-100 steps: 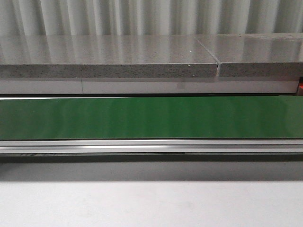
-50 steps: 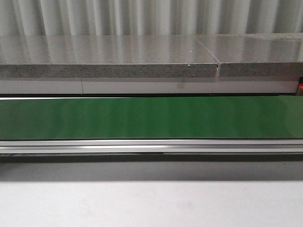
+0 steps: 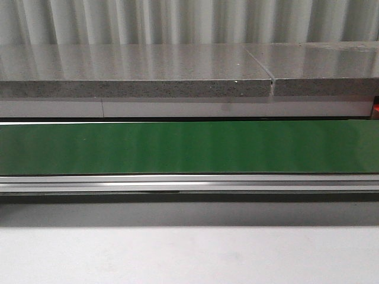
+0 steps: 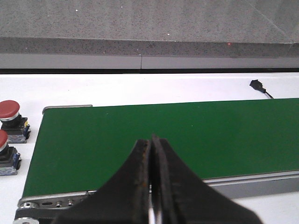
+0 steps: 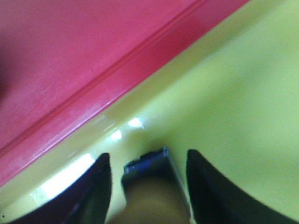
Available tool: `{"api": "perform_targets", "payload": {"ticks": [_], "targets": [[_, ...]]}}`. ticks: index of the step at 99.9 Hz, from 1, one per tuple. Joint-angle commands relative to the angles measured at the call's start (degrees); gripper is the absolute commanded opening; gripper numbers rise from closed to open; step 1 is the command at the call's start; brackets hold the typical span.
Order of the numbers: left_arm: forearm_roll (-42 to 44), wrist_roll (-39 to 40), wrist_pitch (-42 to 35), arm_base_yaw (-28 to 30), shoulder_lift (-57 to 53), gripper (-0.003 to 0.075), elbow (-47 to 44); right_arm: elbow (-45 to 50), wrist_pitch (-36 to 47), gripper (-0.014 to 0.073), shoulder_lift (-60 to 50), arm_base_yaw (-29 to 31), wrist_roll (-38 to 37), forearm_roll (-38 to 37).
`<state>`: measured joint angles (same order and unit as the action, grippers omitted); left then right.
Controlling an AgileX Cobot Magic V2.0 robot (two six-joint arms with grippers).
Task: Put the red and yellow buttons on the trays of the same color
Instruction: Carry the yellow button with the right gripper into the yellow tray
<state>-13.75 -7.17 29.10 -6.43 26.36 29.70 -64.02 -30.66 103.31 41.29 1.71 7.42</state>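
green belt (image 3: pixel 189 147), red buttons (image 4: pixel 9 108), red tray (image 5: pixel 60 60) beside yellow tray (image 5: pixel 233 102).

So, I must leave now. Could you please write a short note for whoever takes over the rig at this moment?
Left gripper: shut, empty, above the green belt.
Right gripper: open over the yellow tray; a button sits between its fingers, cap colour too blurred to tell. The red tray lies alongside.
Done, apparently: that button.
Left: the red buttons, two beside the belt's end.
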Motion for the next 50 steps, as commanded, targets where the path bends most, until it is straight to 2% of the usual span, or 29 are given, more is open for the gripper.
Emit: {"api": "perform_targets", "payload": {"ticks": [1, 10, 30, 50], "targets": [[-0.9, 0.1, -3.77, -0.33, 0.15, -0.002, 1.6, -1.24, 2.12, 0.0475, -2.41, 0.35, -0.12, 0.07], [-0.9, 0.1, -3.77, -0.33, 0.15, -0.002, 1.6, -1.24, 1.99, 0.0524, -2.54, 0.35, -1.13, 0.07], [-0.9, 0.1, -3.77, -0.33, 0.15, -0.002, 1.6, -1.24, 1.7, 0.0526, -5.89, 0.28, -2.24, 0.13], [-0.9, 0.1, -3.77, -0.33, 0.15, -0.002, 1.6, -1.24, 2.07, 0.0526, -14.25, -0.56, -2.24, 0.61]]}}
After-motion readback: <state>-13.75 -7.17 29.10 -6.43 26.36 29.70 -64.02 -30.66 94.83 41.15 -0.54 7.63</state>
